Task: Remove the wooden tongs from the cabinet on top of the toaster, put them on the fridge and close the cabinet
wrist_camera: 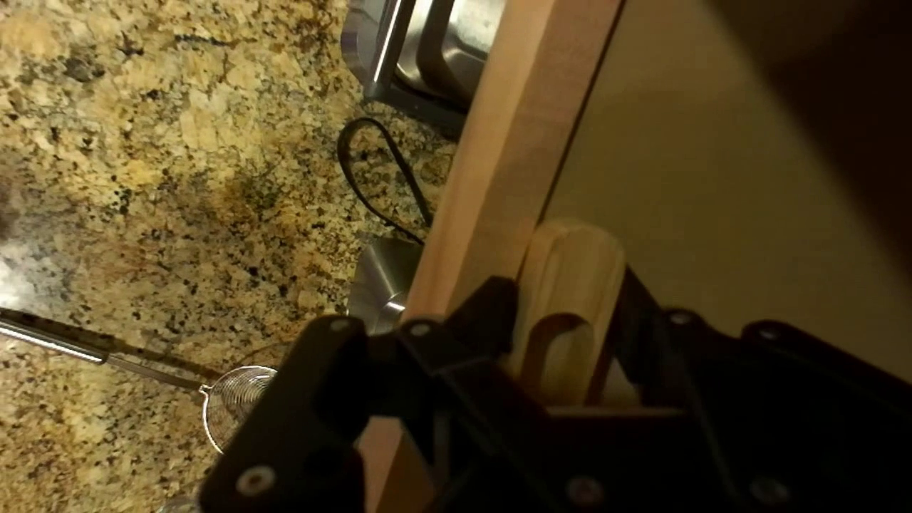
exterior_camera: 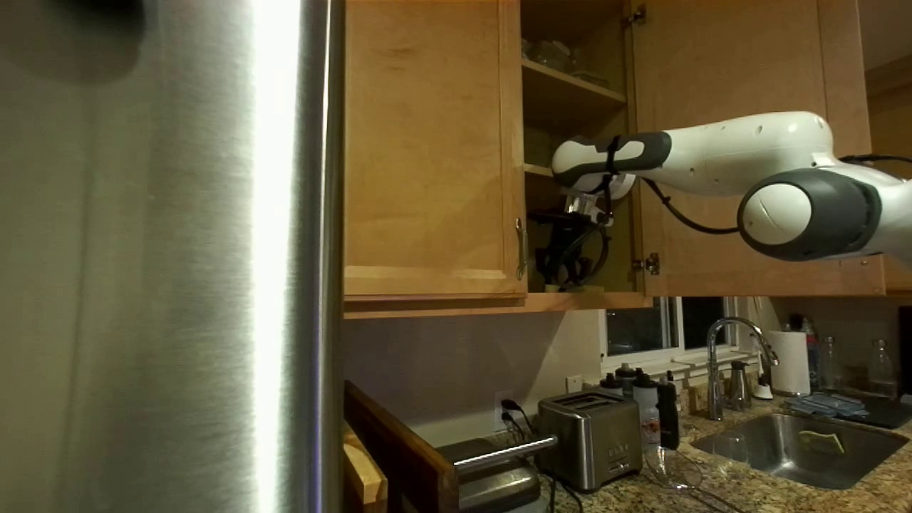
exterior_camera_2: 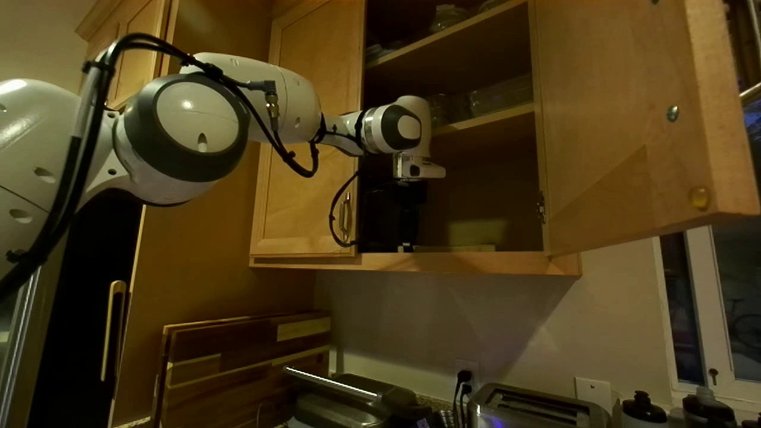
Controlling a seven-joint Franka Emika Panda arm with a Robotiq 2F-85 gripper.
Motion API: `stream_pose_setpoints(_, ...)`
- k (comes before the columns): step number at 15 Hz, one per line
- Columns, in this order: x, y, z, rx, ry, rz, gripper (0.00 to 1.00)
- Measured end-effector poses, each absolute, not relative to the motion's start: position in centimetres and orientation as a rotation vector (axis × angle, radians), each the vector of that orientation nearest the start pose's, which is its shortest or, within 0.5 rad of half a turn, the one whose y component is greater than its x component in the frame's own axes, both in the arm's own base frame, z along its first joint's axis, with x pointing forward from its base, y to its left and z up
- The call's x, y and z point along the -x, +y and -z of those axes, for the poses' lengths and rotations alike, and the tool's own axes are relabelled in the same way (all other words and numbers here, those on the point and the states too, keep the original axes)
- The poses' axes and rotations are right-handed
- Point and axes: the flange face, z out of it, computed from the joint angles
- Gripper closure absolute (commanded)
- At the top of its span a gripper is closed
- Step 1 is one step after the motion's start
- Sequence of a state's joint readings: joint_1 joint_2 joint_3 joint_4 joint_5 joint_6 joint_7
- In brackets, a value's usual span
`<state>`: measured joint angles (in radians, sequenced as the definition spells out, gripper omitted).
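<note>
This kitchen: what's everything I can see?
cabinet: one, honey wood, wall, open
wooden tongs: one, pale, inside cabinet
glassware: several, clear, inside cabinet
fridge: one, silver, left in an exterior view
toaster: one, grey, counter
bar-handled appliance: one, grey, by toaster
wooden boards: at least two, brown, by appliance
bottles: several, mostly dark, by toaster
sink: one, steel, counter
faucet: one, chrome, at sink
paper roll: one, white, by sink
strainer: one, silver, counter
robot arm: one, white-grey, partly inside cabinet
gripper: one, black, straddling tongs, grip unclear
</note>
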<state>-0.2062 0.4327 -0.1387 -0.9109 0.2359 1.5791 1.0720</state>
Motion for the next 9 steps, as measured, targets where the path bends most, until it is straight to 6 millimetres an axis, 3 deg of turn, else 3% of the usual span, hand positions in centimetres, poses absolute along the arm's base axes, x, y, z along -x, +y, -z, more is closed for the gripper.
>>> stream_pose_setpoints(2,-64.94,-17.57,-67.26,2.235,1.823,0.223,0.64)
stream_pose_setpoints(5,-65.00,-17.49,-67.39,2.238,1.820,0.224,0.84)
stream_pose_setpoints(9,-65.08,-17.41,-67.51,2.237,1.820,0.228,0.86)
